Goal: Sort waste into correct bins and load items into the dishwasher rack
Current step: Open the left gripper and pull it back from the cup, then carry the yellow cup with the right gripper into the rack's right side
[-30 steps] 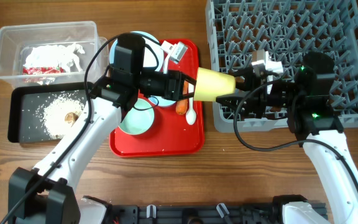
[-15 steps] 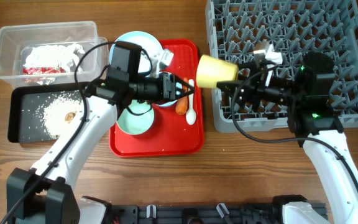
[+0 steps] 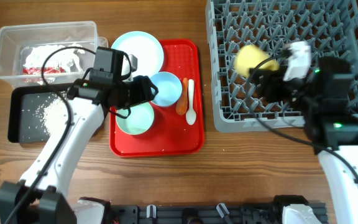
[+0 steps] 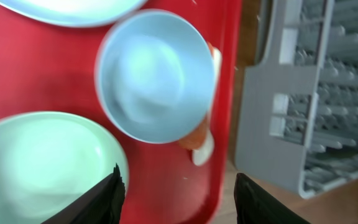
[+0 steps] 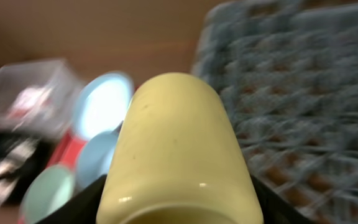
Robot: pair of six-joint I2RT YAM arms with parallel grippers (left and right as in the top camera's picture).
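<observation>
My right gripper (image 3: 263, 67) is shut on the small yellow cup (image 3: 251, 58) and holds it above the grey dishwasher rack (image 3: 291, 25). In the right wrist view the cup (image 5: 179, 137) fills the space between the jaws of the right gripper (image 5: 179, 208). My left gripper (image 3: 140, 93) is open and empty over the red tray (image 3: 166, 140), between the mint bowl (image 3: 135, 119) and the light blue bowl (image 3: 165, 89). In the left wrist view the open left gripper (image 4: 179, 199) faces the blue bowl (image 4: 154, 74), the mint bowl (image 4: 36, 162) and the carrot (image 4: 194, 134). The plate (image 3: 137, 50), carrot (image 3: 180, 104) and white spoon (image 3: 190, 102) lie on the tray.
The clear tub (image 3: 5, 43) at the far left holds the red-and-white wrapper (image 3: 48, 59). The black tray (image 3: 17, 121) in front of it holds rice grains (image 3: 45, 112); my left arm crosses its right end. The rack's edge (image 4: 316, 93) stands right of the red tray.
The left gripper let go of the yellow cup and drew back left over the bowls. The right gripper took the cup and carried it right, over the rack.
</observation>
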